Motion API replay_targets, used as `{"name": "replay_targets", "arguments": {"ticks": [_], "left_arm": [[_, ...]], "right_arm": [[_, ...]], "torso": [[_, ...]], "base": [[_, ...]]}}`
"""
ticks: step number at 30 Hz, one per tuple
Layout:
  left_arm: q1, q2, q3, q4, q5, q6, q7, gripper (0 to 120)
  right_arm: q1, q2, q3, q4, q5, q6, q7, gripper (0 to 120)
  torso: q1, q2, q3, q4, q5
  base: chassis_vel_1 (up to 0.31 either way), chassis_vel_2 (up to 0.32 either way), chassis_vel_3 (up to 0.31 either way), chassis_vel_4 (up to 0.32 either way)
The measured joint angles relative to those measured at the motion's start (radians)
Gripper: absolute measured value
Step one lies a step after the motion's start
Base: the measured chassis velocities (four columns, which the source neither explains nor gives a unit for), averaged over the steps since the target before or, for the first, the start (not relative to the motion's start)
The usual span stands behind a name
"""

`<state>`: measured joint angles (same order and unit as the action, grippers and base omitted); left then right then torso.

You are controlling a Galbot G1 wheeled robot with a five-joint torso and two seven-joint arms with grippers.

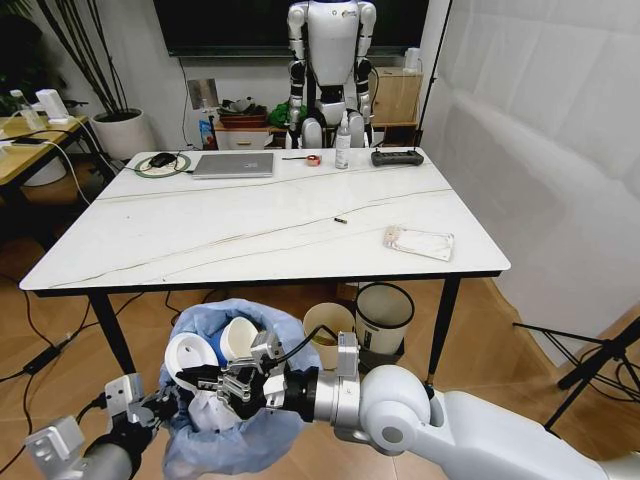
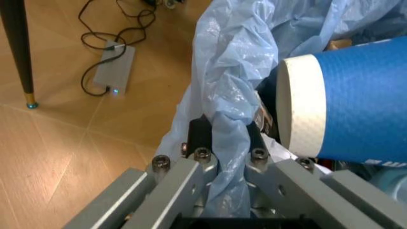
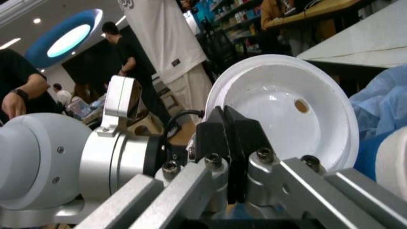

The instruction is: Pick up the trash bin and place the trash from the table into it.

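The trash bin (image 1: 235,440), lined with a crinkled light-blue bag, hangs low in front of the table (image 1: 250,225). My left gripper (image 1: 152,410) is shut on a fold of the bag (image 2: 226,129) at the bin's rim. Inside the bin lie a white lid (image 1: 187,355) and a blue paper cup (image 2: 356,102). My right gripper (image 1: 200,383) reaches across into the bin's mouth, its pads (image 3: 237,140) pressed together with nothing seen between them, right in front of a white lid (image 3: 286,105). A flat clear wrapper (image 1: 418,241) lies on the table at the right.
At the table's far edge are a laptop (image 1: 233,165), a coiled cable (image 1: 160,163), red tape (image 1: 313,159), a bottle (image 1: 343,148) and a black power strip (image 1: 397,157). A small dark item (image 1: 341,220) lies mid-table. A cream bin (image 1: 328,330) and a white bin (image 1: 384,315) stand underneath.
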<state>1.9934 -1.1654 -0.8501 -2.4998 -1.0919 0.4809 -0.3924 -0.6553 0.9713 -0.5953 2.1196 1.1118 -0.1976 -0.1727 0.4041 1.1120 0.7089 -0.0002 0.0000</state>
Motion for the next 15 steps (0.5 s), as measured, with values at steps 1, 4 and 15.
{"name": "replay_targets", "arguments": {"ticks": [1, 4, 15], "left_arm": [[0.0, 0.002, -0.002, 0.0, -0.003, 0.0, -0.001, 0], [0.0, 0.002, -0.003, 0.0, -0.007, 0.001, -0.002, 0], [0.001, -0.001, -0.006, -0.001, -0.012, 0.0, -0.001, 0]], "right_arm": [[-0.001, 0.001, -0.003, 0.0, -0.005, 0.001, -0.002, 0], [-0.003, 0.005, -0.013, 0.0, -0.013, 0.002, -0.005, 0], [-0.03, 0.008, -0.024, -0.023, -0.067, 0.011, -0.007, 15]], "torso": [[0.0, 0.0, 0.0, 0.0, 0.0], [0.0, 0.0, 0.0, 0.0, 0.0], [0.0, 0.0, 0.0, 0.0, 0.0]], "base": [[0.0, 0.0, 0.0, 0.0], [0.0, 0.0, 0.0, 0.0], [0.0, 0.0, 0.0, 0.0]]}}
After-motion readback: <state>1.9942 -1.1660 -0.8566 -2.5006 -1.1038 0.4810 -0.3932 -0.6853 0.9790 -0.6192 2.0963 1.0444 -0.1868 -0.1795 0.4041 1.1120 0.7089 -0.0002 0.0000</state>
